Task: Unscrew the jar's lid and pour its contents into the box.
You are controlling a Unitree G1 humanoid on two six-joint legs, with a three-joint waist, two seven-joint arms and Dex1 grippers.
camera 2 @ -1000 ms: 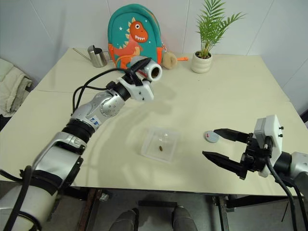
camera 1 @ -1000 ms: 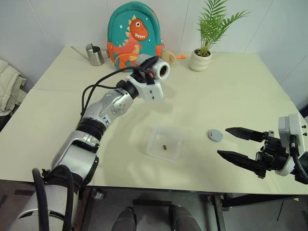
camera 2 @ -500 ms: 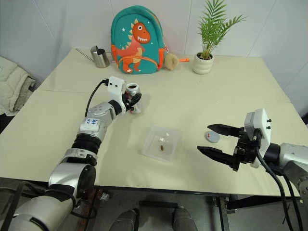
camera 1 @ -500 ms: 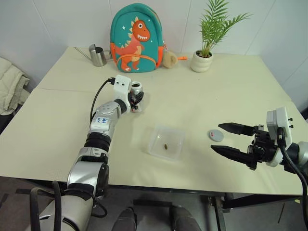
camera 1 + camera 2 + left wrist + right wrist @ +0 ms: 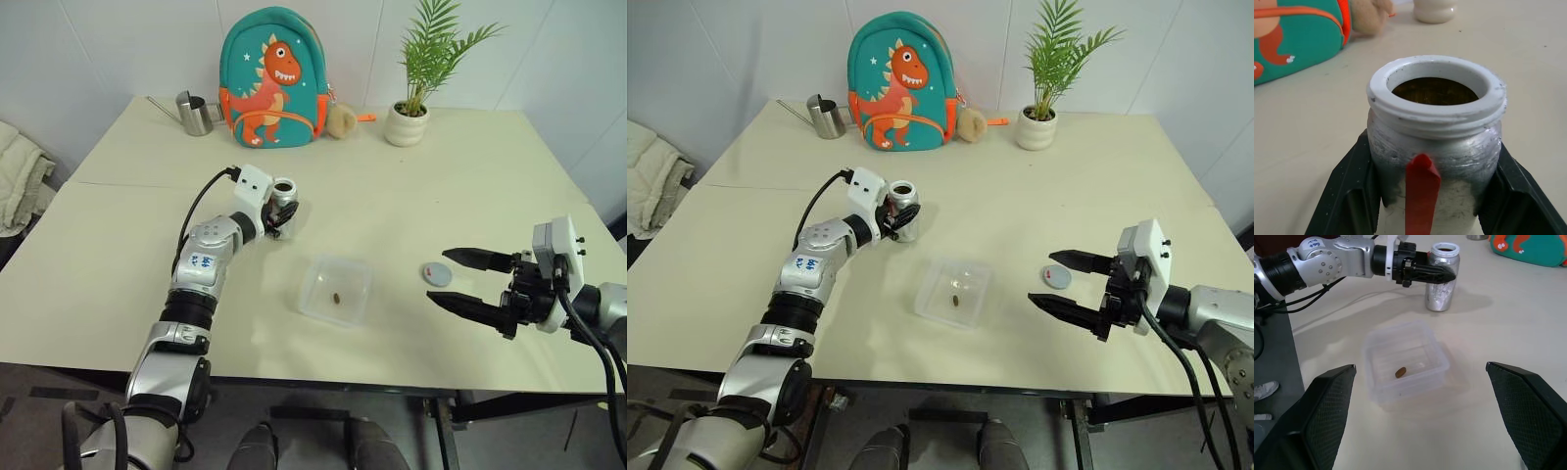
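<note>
My left gripper (image 5: 283, 208) has its fingers around the jar (image 5: 284, 199), which stands upright and open-mouthed on the table (image 5: 490, 186), up and left of the box (image 5: 336, 291). The contents (image 5: 336, 297) lie inside the box. Right of the box sits the lid (image 5: 437, 274); just beyond it my right gripper (image 5: 455, 276) hangs wide open and empty, the nearer hand to the lid.

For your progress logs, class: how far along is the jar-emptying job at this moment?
Done: the lid lies off on the table, and the brown lump sits in the box. In hand: the left end effector has its fingers around the upright open jar. Left: letting go; the right end effector hangs open.
</note>
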